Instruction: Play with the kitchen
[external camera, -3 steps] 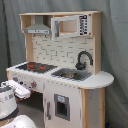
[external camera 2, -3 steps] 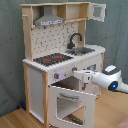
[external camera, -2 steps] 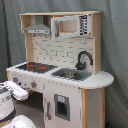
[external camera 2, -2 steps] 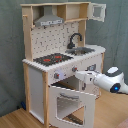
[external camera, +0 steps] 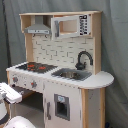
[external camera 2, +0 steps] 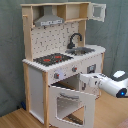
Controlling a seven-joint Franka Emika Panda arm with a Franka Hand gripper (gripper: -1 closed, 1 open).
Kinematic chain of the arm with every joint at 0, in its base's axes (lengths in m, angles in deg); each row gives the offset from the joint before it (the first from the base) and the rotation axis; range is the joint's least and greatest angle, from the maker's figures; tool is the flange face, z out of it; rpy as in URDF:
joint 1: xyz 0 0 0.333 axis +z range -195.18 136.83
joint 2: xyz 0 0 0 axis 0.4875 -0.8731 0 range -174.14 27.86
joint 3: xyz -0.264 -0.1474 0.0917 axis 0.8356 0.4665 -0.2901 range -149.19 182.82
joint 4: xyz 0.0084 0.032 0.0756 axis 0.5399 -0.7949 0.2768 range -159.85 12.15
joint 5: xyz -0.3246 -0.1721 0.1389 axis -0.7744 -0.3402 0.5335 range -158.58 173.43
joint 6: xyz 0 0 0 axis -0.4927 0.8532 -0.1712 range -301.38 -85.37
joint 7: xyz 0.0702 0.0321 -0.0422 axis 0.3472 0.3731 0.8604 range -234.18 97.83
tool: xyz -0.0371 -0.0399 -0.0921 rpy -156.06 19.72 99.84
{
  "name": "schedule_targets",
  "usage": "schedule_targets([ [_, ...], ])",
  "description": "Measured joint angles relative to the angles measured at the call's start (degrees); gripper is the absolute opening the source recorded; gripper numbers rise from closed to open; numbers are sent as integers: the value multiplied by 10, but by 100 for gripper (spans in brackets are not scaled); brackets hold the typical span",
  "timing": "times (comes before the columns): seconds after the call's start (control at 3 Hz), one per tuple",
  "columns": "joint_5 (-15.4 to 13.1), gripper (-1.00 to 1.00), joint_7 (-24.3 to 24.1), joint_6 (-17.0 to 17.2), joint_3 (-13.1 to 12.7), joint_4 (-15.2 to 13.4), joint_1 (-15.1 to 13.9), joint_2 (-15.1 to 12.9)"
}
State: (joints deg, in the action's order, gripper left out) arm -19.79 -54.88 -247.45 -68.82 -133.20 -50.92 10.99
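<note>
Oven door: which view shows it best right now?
The second exterior view: the oven door hangs open toward the camera, its window frame plain, with the hand just above it. The first exterior view shows only its edge under the knobs, behind the arm.

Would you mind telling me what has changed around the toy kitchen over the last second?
The gripper has drawn slightly back from the kitchen, toward the second exterior view's right, and has stayed at the same height at the first exterior view's left edge. It holds nothing. The oven door stays swung open; the hob, sink and faucet are unchanged.
</note>
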Motion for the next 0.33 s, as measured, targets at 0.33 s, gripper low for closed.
schedule_targets([
  [0.33, 12, 100, 0, 43, -5, -3, 38, -3],
])
